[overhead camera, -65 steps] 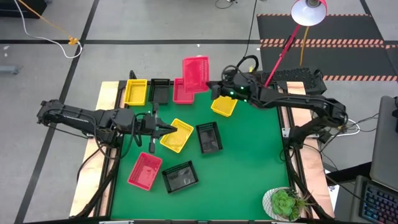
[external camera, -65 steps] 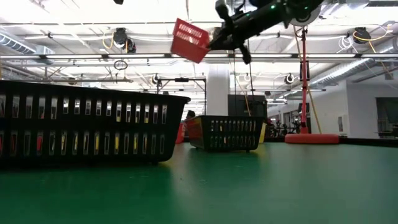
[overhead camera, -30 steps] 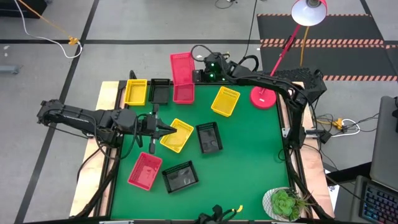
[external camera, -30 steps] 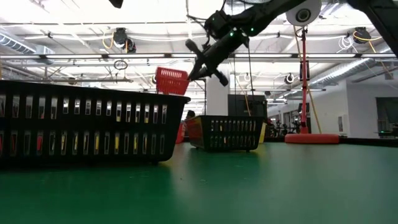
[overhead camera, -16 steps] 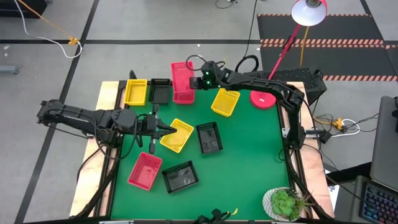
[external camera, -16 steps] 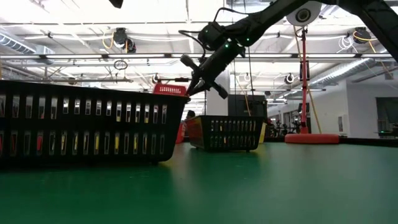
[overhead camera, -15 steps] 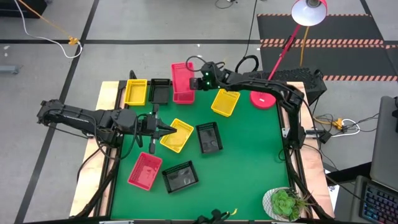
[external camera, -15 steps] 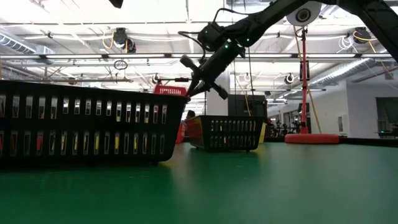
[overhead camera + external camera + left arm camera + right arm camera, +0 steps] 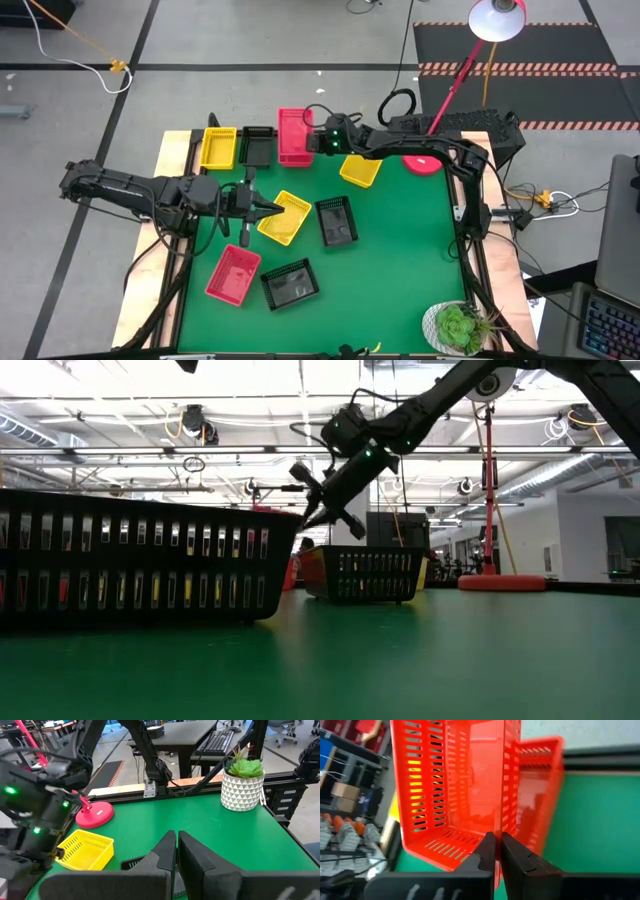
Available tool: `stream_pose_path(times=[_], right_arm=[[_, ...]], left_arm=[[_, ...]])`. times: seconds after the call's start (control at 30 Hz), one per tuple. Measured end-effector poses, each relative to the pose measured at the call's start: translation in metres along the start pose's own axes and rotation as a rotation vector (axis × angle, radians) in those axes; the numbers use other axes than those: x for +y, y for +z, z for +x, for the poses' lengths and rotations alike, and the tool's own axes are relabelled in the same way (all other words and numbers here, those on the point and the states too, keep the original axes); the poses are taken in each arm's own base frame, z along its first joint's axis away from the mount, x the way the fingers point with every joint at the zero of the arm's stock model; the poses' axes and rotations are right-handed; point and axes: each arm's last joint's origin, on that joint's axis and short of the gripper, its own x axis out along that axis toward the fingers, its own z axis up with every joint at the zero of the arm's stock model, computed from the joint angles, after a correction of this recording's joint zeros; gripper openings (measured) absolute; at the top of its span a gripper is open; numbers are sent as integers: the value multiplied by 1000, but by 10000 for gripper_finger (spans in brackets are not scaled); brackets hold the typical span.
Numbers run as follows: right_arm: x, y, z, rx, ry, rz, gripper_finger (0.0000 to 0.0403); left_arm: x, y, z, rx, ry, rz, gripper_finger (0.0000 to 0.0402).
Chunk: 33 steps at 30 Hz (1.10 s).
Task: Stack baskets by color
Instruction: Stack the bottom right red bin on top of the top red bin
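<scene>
My right gripper is shut on a pink-red basket at the table's far edge. A second pink-red basket lies right under it; whether the two touch I cannot tell. A yellow basket and a black basket stand to their left. More baskets rest on their bottoms on the green mat: yellow, yellow, black, pink-red and black. My left gripper hangs shut and empty above the mid-table yellow basket. My right gripper pinches the held basket's long right-hand wall at its rim, one finger inside the basket and one outside. The fingers come from the table's right, slanting down. The basket sits open side up, over the second pink-red basket.
A red lamp base stands at the far right under my right arm, its pole rising to the lamp head. A potted plant sits at the near right corner. Bare green mat lies at the right.
My right gripper has come down and a little toward the table's left, rolling somewhat, still shut on the pink-red basket. The basket has sunk toward the second pink-red basket; in the low view it has dropped behind the near black basket's rim.
</scene>
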Motion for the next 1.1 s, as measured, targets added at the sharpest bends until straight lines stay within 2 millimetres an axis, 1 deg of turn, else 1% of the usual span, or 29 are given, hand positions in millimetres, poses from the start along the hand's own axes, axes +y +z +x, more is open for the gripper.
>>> stream_pose_path(times=[0.27,0.43,0.93,1.1], right_arm=[[-19,-10,4,10,-23,26,5],[-18,-9,4,-9,7,32,6],[-20,-11,4,8,-9,-6,7],[-20,-10,4,4,-3,-12,19]], left_arm=[[0,0,0,0,0,-2,24],[0,0,0,-2,0,1,24],[0,0,0,-3,0,1,24],[0,0,0,-3,0,1,24]])
